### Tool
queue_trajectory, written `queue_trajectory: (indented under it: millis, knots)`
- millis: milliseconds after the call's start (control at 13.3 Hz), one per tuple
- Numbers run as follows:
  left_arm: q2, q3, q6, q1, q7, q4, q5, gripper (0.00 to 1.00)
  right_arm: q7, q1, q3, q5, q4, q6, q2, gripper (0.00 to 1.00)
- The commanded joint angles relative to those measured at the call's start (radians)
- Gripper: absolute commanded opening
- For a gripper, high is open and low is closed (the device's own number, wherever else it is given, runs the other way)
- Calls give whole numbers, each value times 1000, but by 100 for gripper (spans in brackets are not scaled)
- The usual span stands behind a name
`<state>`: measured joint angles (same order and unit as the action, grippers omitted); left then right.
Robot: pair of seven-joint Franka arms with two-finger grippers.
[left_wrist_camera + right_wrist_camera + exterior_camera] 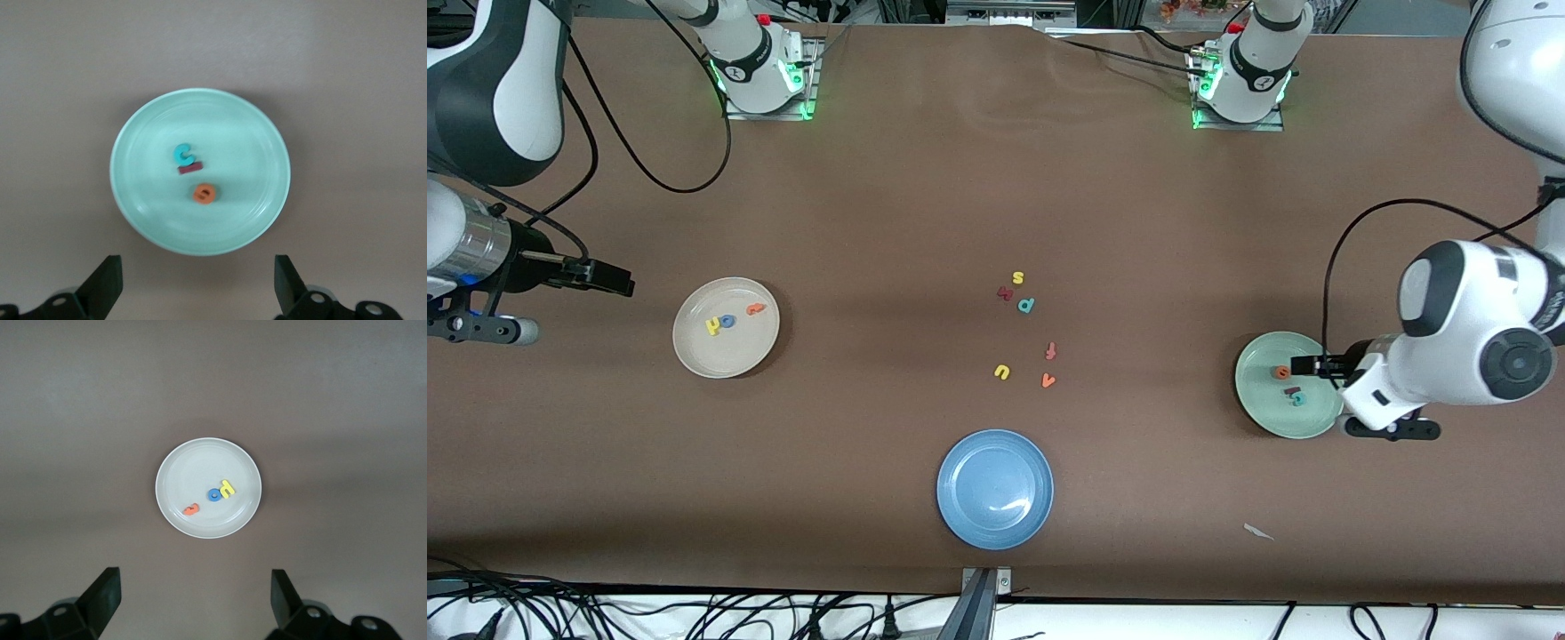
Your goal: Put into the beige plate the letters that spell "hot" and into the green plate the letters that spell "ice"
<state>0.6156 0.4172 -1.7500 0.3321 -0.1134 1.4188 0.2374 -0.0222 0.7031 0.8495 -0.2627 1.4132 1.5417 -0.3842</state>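
Note:
The beige plate [694, 351] [200, 463] holds the yellow h [713, 325] [227, 488], the blue o [727, 321] [214, 495] and the orange t [756, 309] [192, 509]. In the green plate [1267, 404] [147, 147] lie the orange e [1281, 373] [205, 194], the dark red i [1288, 390] [190, 169] and the teal c [1298, 399] [185, 154]. My left gripper [1316, 365] [198, 283] hangs open and empty over the green plate's rim. My right gripper [614, 280] [195, 597] is open and empty, high over the table beside the beige plate.
A blue plate [960, 462] sits near the front edge at mid-table. Loose letters lie in the middle: yellow s [1018, 278], a dark red letter [1005, 292], teal p [1026, 305], red-orange f [1050, 351], yellow u [1002, 372], orange v [1048, 380]. A white scrap [1258, 532] lies near the front.

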Motion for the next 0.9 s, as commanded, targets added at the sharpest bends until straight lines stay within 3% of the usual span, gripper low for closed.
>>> queue_trajectory:
  millis: [0, 150, 225, 300, 375, 525, 675, 826]
  knots:
    - [-126, -1, 33, 36, 43, 58, -52, 100, -5, -132, -120, -9, -60, -41, -4, 99]
    - [-212, -26, 43, 28, 54, 117, -94, 100, 23, -308, -312, 2, -130, -99, -4, 99]
    - [-264, -99, 43, -32, 57, 156, -145, 100, 66, -371, -387, 16, -143, -101, -1, 99]
    - [-325, -201, 43, -113, 78, 205, -197, 100, 94, -420, -468, 75, -148, -100, 16, 99]
    - [-367, -251, 43, -151, 101, 236, -232, 100, 106, -479, -572, 164, -148, -98, 22, 99]
    - [-436, -294, 43, -189, 112, 282, -245, 100, 120, -633, -783, 261, -140, -83, 56, 99]
    - [-506, -423, 43, -322, 112, 327, -257, 100, 120, -679, -823, 264, -129, -72, 64, 99]
    - [-595, -446, 43, -346, 123, 373, -267, 100, 122, -682, -825, 266, -70, -28, 93, 99]
